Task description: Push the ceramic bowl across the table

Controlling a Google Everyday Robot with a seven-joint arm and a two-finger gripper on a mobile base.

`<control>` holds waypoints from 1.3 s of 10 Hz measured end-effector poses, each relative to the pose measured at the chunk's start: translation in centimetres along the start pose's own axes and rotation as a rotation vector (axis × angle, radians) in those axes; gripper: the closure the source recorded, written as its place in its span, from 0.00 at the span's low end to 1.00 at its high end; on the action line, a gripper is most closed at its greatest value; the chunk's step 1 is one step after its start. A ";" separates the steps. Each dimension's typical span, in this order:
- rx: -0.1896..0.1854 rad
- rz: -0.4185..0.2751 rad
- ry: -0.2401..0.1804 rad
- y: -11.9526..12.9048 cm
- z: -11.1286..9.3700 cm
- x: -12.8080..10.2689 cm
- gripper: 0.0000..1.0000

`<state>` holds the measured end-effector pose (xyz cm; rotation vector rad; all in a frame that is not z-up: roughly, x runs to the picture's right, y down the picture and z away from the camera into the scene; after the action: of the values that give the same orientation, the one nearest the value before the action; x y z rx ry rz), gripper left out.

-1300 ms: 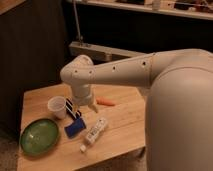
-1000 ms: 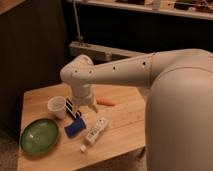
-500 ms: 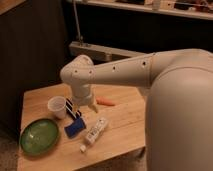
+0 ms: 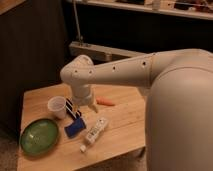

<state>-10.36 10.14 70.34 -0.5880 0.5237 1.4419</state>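
The hand, grip part open, hangs left of centre over the worktop, apart from the lower-left bowl, apparently lining up its push.

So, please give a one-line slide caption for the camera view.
Gripper well above wooden table beside white cup; green ceramic bowl lies apart, untouched.

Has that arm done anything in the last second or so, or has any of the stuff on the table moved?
Nothing has visibly changed. The gripper is where it was, well above the table between the white cup and the orange item. The ceramic bowl sits untouched at the table's near left corner, apart from the gripper, as before.
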 end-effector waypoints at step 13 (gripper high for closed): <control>-0.017 -0.005 -0.010 0.0 -0.2 0.0 0.35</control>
<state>-10.36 9.99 70.17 -0.5948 0.5026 1.4450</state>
